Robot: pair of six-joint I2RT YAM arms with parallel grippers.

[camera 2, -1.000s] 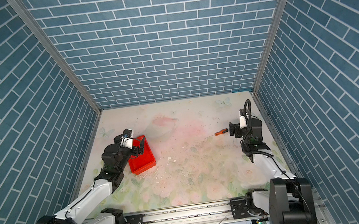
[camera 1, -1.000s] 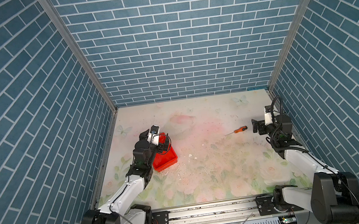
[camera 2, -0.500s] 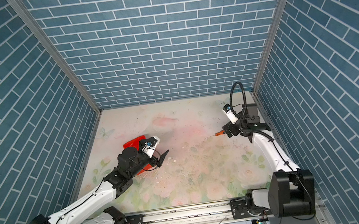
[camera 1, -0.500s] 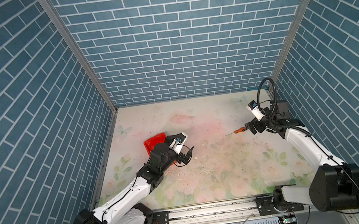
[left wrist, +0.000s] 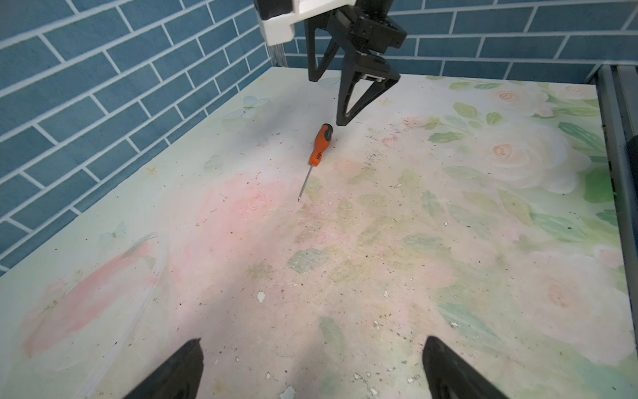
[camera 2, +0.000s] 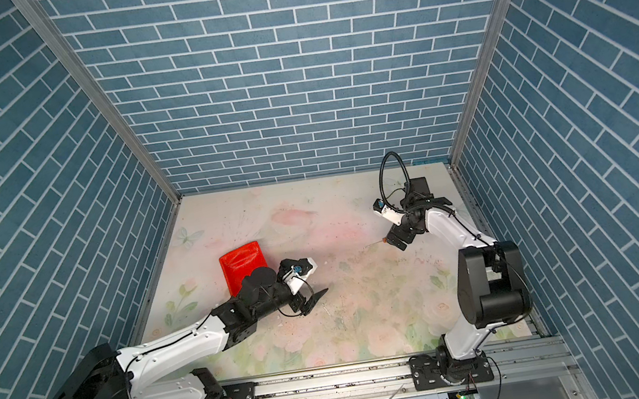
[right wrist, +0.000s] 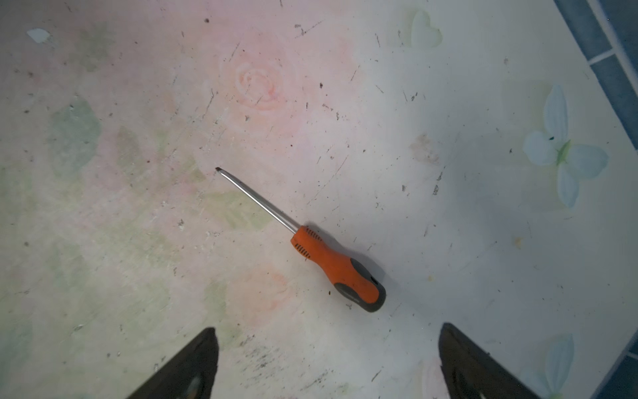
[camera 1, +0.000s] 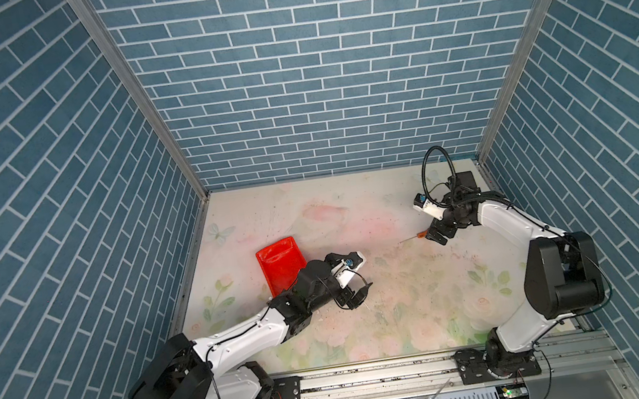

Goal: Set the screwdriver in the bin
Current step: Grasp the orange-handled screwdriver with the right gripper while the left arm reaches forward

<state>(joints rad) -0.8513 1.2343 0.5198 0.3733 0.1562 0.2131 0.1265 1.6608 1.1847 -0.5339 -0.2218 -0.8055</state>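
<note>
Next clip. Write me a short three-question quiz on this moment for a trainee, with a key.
1. Which arm partly hides the bin in both top views?
2. True or false: the screwdriver lies flat on the table, gripped by nothing.
3. The right gripper is: A) shut on the shaft; B) open, close to the screwdriver's handle end; C) hovering over the bin.

Key:
1. The left arm.
2. True.
3. B.
</note>
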